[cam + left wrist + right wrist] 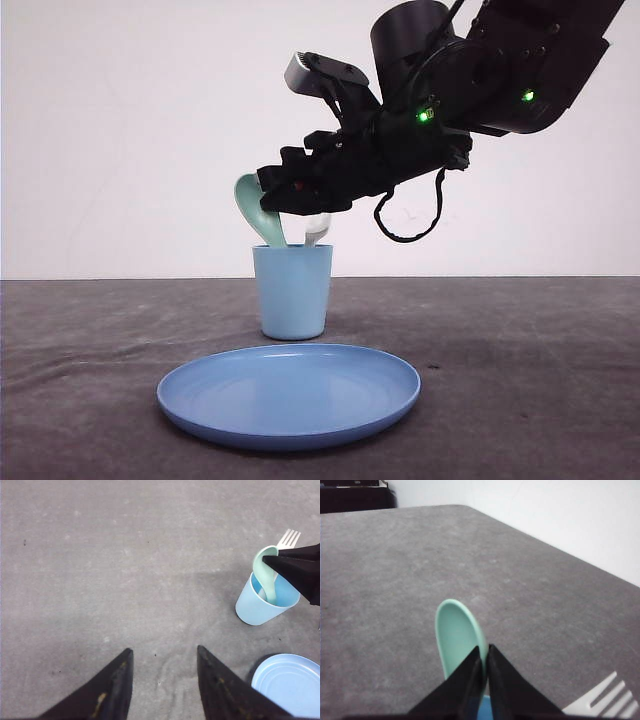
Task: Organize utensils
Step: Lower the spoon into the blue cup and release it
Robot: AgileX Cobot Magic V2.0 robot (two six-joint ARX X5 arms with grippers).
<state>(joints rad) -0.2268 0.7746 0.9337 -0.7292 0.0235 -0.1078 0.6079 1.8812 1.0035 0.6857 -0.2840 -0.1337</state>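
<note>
The mint-green spoon (252, 205) stands handle-down in the light blue cup (292, 295), its bowl leaning up and to the left. My right gripper (268, 190) is shut on nothing, against the rim of the spoon's bowl (455, 635), just above the cup. In the right wrist view its black fingertips (496, 662) meet at the spoon's edge. The white fork (316, 232) also stands in the cup, tines up (289, 538). My left gripper (164, 652) hangs open over bare table, well away from the cup (255, 607), with nothing between its fingers.
A round blue plate (290, 395) lies on the grey table in front of the cup, near the front edge. The table's far edge meets a white wall behind the cup.
</note>
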